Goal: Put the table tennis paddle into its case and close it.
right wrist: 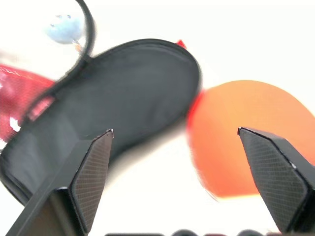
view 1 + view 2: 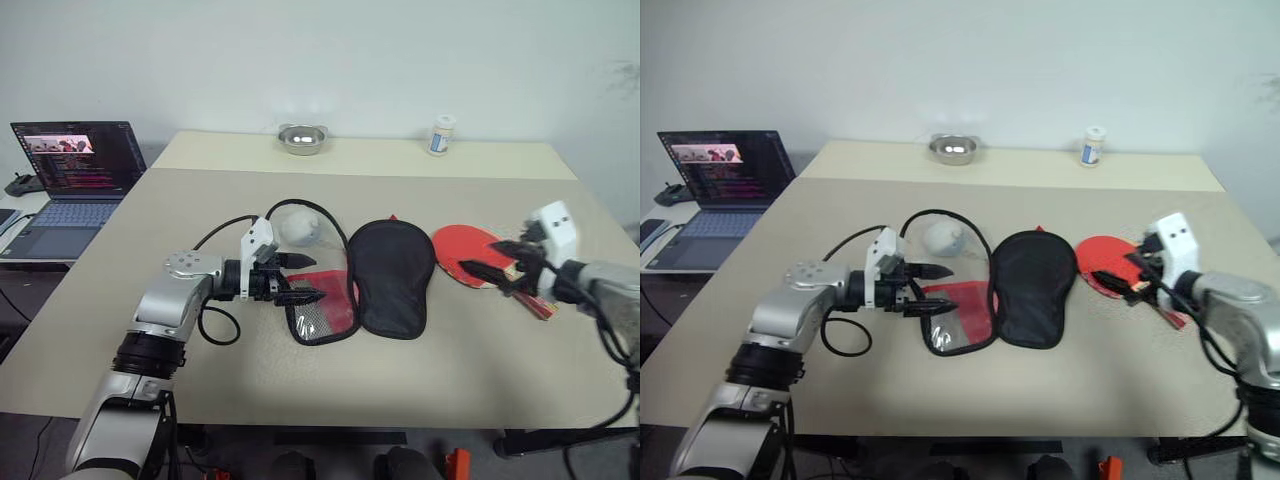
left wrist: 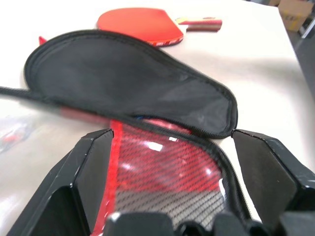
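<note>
The case lies unzipped and spread flat mid-table, its black half (image 2: 390,275) beside its red mesh half (image 2: 322,305). Just right of it, the table tennis paddle (image 2: 462,252) rests flat on the table, red face up, with its handle (image 3: 202,22) pointing away from the case. My left gripper (image 2: 315,277) is open and points right, straddling the edge of the red mesh half (image 3: 162,172). My right gripper (image 2: 487,258) is open and hovers over the paddle's near edge, holding nothing. The right wrist view has the paddle face (image 1: 246,113) and black half (image 1: 123,93) ahead of its fingers.
A small white ball-like object (image 2: 300,228) lies within the looping black rim of the case's red mesh half. A metal bowl (image 2: 302,138) and a white bottle (image 2: 441,134) stand at the table's far edge. A laptop (image 2: 75,175) sits on a side desk to the left.
</note>
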`<state>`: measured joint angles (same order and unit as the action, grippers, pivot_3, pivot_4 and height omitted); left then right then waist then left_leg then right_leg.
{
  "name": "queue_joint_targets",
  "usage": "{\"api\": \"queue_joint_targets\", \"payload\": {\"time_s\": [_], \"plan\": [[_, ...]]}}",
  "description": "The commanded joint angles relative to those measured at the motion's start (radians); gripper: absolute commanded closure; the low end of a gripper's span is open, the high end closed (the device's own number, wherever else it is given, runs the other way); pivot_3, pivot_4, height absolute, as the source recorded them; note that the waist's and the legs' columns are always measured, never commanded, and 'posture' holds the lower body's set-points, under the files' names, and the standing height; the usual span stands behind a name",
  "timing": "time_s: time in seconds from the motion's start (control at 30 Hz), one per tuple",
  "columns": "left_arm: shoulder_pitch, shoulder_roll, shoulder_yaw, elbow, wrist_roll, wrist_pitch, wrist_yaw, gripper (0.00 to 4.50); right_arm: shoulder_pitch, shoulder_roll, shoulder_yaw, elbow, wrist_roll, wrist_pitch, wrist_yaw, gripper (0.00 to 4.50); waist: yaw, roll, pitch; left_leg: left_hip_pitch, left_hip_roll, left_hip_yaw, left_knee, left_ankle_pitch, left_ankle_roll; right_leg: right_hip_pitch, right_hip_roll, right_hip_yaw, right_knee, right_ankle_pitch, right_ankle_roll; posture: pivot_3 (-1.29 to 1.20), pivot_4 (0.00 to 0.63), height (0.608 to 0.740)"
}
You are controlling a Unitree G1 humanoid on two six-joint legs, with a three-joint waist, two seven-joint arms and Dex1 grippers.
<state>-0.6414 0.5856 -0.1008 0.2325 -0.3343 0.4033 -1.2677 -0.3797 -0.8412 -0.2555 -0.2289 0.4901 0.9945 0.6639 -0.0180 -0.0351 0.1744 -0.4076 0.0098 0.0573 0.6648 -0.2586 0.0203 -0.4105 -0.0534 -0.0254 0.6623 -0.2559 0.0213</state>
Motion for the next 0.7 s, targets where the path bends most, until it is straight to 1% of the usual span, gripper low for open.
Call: {"api": "queue_joint_targets", "payload": {"time_s": [0.03, 0.1, 0.17, 0.27, 0.47, 0.57, 0.7], "plan": [[-0.044, -0.022, -0.003, -0.016, -0.013, -0.017, -0.009, 0.31, 0.028, -0.076, 0.022, 0.121, -0.073, -0.107, 0.057, 0.03, 0.001, 0.0, 0.0, 0.0, 0.0, 0.0, 0.0, 0.0, 0.0, 0.0, 0.0, 0.0, 0.0, 0.0, 0.0, 0.0, 0.15, 0.74], [-0.063, -0.041, -0.013, 0.008, -0.003, -0.029, -0.015, 0.31, 0.017, -0.099, 0.073, 0.227, -0.118, -0.168, 0.089, 0.03, 0.001, 0.0, 0.0, 0.0, 0.0, 0.001, 0.001, 0.0, 0.0, 0.0, 0.0, 0.001, 0.0, 0.0, 0.0, 0.0, 0.15, 0.74], [-0.075, -0.052, -0.018, 0.026, 0.003, -0.037, -0.019, 0.31, -0.01, -0.099, 0.104, 0.307, -0.147, -0.21, 0.099, 0.03, -0.001, 0.0, 0.0, 0.0, 0.0, 0.001, 0.001, 0.0, 0.0, 0.0, 0.001, 0.001, 0.001, 0.0, 0.0, 0.0, 0.15, 0.74], [-0.087, -0.064, -0.027, 0.048, 0.01, -0.052, -0.026, 0.31, -0.082, -0.077, 0.159, 0.482, -0.209, -0.296, 0.105, 0.03, -0.008, 0.0, 0.0, 0.002, 0.001, 0.002, 0.001, 0.0, 0.0, 0.0, 0.002, 0.003, 0.001, 0.0, 0.0, 0.0, 0.15, 0.74], [-0.094, -0.071, -0.03, 0.069, 0.016, -0.069, -0.03, 0.31, -0.184, -0.023, 0.228, 0.719, -0.293, -0.407, 0.115, 0.03, -0.01, 0.0, 0.0, 0.002, 0.001, 0.003, 0.0, 0.0, 0.0, 0.0, 0.002, 0.003, 0.001, 0.0, 0.0, 0.0, 0.15, 0.74], [-0.092, -0.071, -0.025, 0.076, 0.022, -0.076, -0.03, 0.31, -0.25, 0.017, 0.247, 0.872, -0.333, -0.474, 0.106, 0.03, -0.01, 0.0, 0.0, 0.002, 0.0, 0.003, 0.001, 0.0, 0.0, 0.0, 0.001, 0.003, 0.001, 0.0, 0.0, 0.0, 0.15, 0.74], [-0.093, -0.07, -0.023, 0.086, 0.028, -0.087, -0.026, 0.31, -0.315, 0.055, 0.265, 1.012, -0.377, -0.531, 0.106, 0.03, -0.014, 0.0, 0.0, 0.005, 0.0, 0.004, 0.001, 0.0, 0.0, 0.003, 0.001, 0.004, 0.001, 0.0, 0.0, 0.0, 0.15, 0.74]]}}
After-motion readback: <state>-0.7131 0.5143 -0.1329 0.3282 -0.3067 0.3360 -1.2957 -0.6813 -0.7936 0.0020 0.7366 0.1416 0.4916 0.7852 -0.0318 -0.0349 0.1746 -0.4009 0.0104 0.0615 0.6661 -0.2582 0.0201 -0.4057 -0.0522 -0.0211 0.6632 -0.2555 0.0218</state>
